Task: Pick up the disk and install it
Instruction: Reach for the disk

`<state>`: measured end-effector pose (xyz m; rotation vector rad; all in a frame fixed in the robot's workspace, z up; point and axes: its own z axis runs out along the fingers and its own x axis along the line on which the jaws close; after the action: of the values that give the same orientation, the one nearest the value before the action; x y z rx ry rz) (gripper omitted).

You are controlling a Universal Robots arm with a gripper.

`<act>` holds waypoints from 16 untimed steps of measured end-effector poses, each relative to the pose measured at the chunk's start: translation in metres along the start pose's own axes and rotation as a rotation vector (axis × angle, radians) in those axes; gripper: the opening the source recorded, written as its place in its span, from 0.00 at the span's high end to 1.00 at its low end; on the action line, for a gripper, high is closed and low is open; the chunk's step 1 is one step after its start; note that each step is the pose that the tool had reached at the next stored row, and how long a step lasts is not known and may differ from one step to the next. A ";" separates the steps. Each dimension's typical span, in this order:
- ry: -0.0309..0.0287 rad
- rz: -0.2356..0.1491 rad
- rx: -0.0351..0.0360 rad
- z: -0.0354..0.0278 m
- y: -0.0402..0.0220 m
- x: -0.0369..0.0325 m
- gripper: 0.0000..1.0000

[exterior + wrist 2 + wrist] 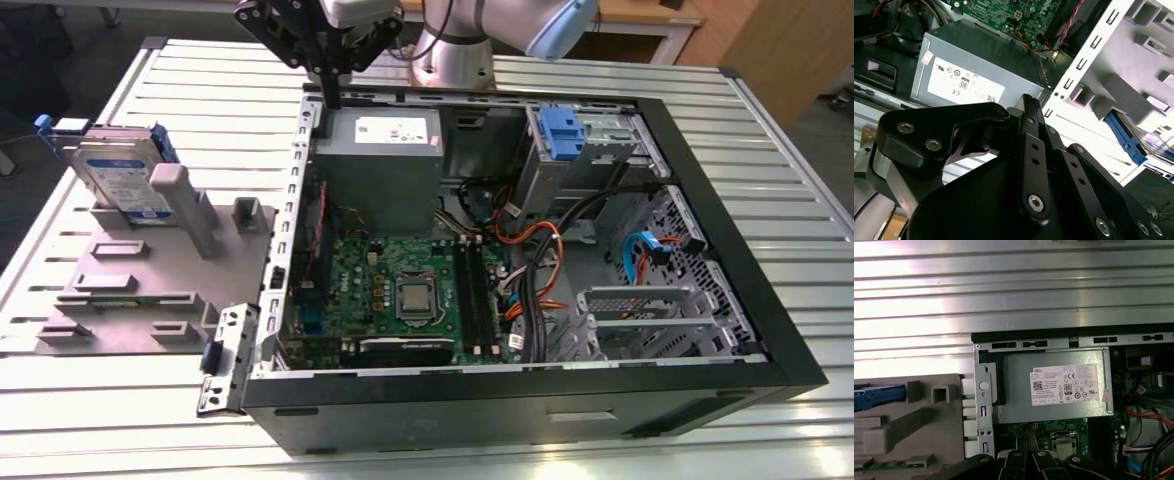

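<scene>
Exterior view: the gripper (pixel 330 92) hangs over the far rim of the open computer case (pixel 747 260), just above the power supply (pixel 378 150). In the second wrist view its 2 fingers (pixel 1032 135) lie pressed together, nothing between them. And the disk (pixel 123 170)? It stands on edge in the grey fixture (pixel 134 280) on the exterior view's left, well apart from the gripper. By my read, nothing is done yet: pickup and installation both remain.
</scene>
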<state>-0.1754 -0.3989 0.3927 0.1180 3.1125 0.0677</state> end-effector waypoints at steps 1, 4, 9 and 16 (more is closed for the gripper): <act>0.0000 0.000 0.0000 0.0000 -0.0001 0.0010 0.89; 0.0000 0.000 0.0000 0.0000 -0.0001 0.0014 0.89; 0.0000 0.000 0.0000 -0.0001 -0.0003 0.0034 0.89; 0.0000 0.000 0.0000 -0.0001 -0.0005 0.0058 0.89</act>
<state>-0.1812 -0.3990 0.3926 0.1180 3.1125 0.0676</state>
